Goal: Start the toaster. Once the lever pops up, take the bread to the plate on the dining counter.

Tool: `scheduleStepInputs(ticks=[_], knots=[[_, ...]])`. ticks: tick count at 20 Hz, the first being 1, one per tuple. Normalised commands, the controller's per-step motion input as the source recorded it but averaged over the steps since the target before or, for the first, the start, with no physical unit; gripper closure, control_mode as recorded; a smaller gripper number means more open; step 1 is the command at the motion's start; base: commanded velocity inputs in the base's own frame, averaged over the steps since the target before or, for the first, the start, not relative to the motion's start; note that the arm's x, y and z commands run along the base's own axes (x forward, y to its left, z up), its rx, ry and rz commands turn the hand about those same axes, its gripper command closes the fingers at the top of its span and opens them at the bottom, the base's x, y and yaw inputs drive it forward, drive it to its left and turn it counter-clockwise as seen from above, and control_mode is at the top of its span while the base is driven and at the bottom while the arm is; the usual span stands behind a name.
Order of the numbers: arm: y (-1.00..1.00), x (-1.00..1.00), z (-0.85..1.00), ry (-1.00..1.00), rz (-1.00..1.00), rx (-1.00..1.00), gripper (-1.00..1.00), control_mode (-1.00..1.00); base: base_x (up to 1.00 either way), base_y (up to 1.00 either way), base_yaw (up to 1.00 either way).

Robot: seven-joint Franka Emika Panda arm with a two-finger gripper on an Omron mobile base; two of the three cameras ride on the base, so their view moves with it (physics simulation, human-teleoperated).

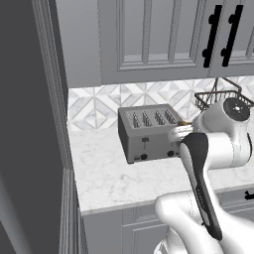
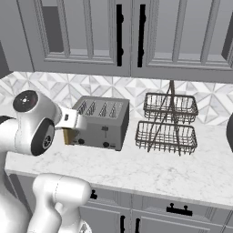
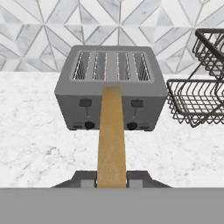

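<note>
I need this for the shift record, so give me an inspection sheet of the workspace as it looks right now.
Surface: white veined marble worktop, patterned backsplash behind.
Job's things: toaster upright on the worktop, all four slots look empty; bread out of the toaster, held edge-on in front of it.
Clutter: two-tier wire basket rack right of the toaster, apart from it.
Grippers: pincer shut on the bread.
Cables: nothing seen.
Surroundings: grey cabinets above, black handles.
</note>
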Motion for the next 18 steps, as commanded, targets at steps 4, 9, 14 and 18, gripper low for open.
scheduleStepInputs(ticks=[4, 9, 14, 18], knots=[[0.0, -1.0, 0.0, 0.21, -0.04, 0.0, 1.0, -1.0, 0.0, 0.0, 0.0], [0.0, -0.88, 0.0, 0.13, -0.03, 0.0, 1.0, -1.0, 0.0, 0.0, 0.0], [0.0, -0.53, 0.15, 0.07, 0.0, -0.02, 1.0, -1.0, 0.0, 0.0, 0.0], [0.01, -0.04, 0.53, 0.0, 0.0, 0.0, 1.0, -1.0, 0.0, 0.0, 0.0]])
